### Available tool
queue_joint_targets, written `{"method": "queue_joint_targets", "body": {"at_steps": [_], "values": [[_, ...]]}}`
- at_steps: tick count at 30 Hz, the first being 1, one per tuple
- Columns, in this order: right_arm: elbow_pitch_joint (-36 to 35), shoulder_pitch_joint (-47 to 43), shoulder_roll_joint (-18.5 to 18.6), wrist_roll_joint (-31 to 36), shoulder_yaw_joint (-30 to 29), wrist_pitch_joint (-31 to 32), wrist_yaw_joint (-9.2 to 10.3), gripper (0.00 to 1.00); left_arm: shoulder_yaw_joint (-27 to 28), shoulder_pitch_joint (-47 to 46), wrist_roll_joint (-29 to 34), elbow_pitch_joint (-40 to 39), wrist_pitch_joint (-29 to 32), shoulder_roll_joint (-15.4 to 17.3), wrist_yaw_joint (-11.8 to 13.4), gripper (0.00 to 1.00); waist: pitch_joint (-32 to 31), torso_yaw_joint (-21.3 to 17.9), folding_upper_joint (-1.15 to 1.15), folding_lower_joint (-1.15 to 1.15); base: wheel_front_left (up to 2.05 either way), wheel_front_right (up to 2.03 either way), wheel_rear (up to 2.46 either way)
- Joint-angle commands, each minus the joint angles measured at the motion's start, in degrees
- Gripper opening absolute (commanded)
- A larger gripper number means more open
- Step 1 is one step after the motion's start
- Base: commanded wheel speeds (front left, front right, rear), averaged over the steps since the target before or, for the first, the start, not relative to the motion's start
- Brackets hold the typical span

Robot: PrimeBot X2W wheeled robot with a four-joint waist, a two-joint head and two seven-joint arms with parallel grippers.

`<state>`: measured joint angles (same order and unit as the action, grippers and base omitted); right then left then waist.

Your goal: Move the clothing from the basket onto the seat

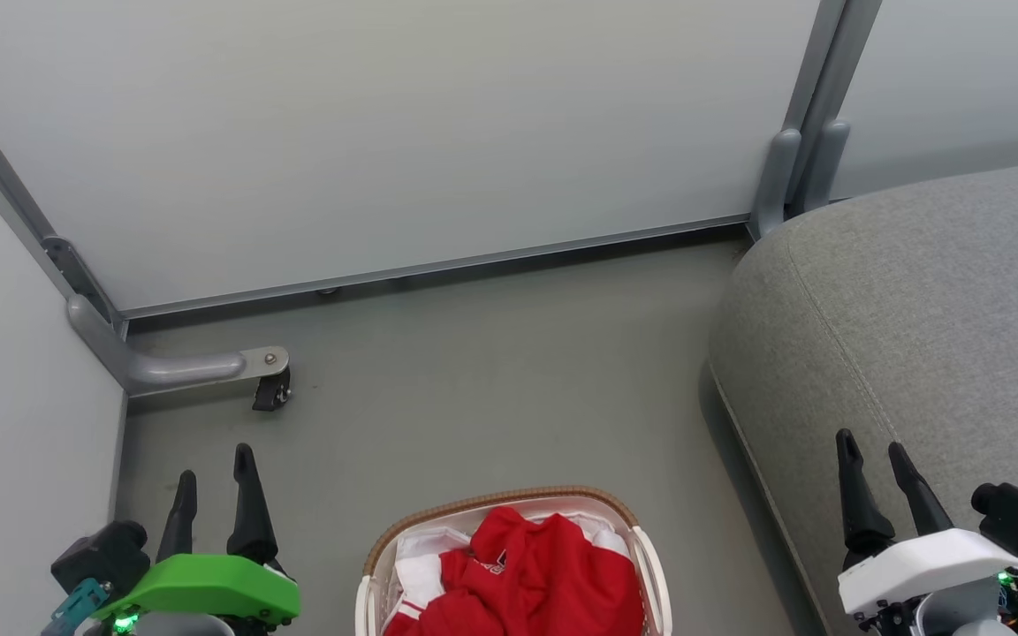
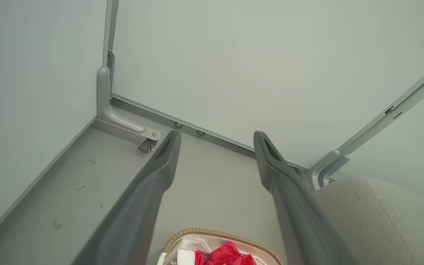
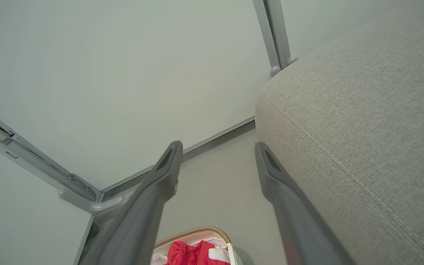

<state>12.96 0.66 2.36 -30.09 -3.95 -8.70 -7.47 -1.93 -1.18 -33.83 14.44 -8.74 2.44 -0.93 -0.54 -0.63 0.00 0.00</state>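
**Clothing sits in basket, both grippers empty**

The basket (image 1: 509, 497) is on the grey floor (image 1: 491, 371), low centre in the head view, btwn the two arms. The red clothing (image 1: 544, 565) is heaped inside it, w/ white trim showing on its left side. A white liner (image 1: 425, 549) is bunched along the inner wall. The seat (image 1: 933, 327), a big grey cushion w/ a stitched seam along its edge, stands on the robot's right of the basket, w/ a strip of floor btwn them.

L gripper (image 1: 216, 465), green-cased, hangs over floor to the left of the basket, apart from it, fingers pointing toward the wall panel (image 1: 438, 132). Its jaws are parted w/ nothing btwn them. The left wrist view shows the gap wide, w/ the basket's far rim low btwn the fingers.

R gripper (image 1: 870, 442), white-cased, shows against the seat's near edge, right of the basket and clear of the clothing. Its jaws are parted too, and empty. In the right wrist view the seat runs behind its right finger.

A caster foot (image 1: 272, 389) of the panel frame stands far left, well apart from the basket.
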Motion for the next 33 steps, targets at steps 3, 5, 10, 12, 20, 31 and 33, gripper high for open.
{"method": "queue_joint_targets", "body": {"at_steps": [3, 5, 10, 12, 20, 31, 33], "values": [[-0.04, -0.12, 0.42, 2.90, 0.27, -0.98, -0.03, 1.00, -0.35, 0.12, 3.00, 0.16, -0.90, 0.44, 0.28, 1.00, 0.03, 0.00, 0.00, 0.00, 0.00, 0.00, 0.00], [0.08, -0.08, 0.43, 4.06, 0.42, -1.26, -0.03, 1.00, -0.60, 0.04, 4.26, 0.50, -1.21, 0.45, 0.25, 1.00, 0.03, -0.01, 0.00, 0.00, 0.00, 0.00, 0.00], [0.28, 0.06, 0.47, 6.79, 0.74, -1.89, -0.02, 1.00, -1.12, -0.30, 6.68, 1.18, -1.85, 0.48, 0.39, 1.00, 0.05, -0.06, 0.00, 0.00, 0.00, 0.00, 0.00], [0.41, 0.13, 0.47, 7.71, 0.88, -2.14, -0.02, 1.00, -1.29, -0.42, 7.68, 1.42, -2.08, 0.49, 0.54, 1.00, 0.07, -0.08, 0.00, 0.00, 0.00, 0.00, 0.00], [0.70, 0.18, 0.51, 11.79, 1.25, -3.16, -0.03, 1.00, -1.94, -0.71, 10.87, 2.64, -3.16, 0.52, 1.12, 1.00, 0.14, -0.08, 0.00, 0.00, 0.00, 0.00, 0.00], [0.82, 0.09, 0.57, 17.47, 1.57, -4.49, -0.03, 1.00, -2.34, -0.93, 15.24, 4.21, -4.41, 0.56, 1.58, 1.00, 0.39, -0.04, 0.00, 0.00, 0.00, 0.00, 0.00], [0.82, 0.03, 0.59, 18.35, 1.61, -4.69, -0.03, 1.00, -2.48, -0.96, 15.96, 4.54, -4.61, 0.57, 1.62, 1.00, 0.42, -0.05, 0.00, 0.00, 0.00, 0.00, 0.00]]}}
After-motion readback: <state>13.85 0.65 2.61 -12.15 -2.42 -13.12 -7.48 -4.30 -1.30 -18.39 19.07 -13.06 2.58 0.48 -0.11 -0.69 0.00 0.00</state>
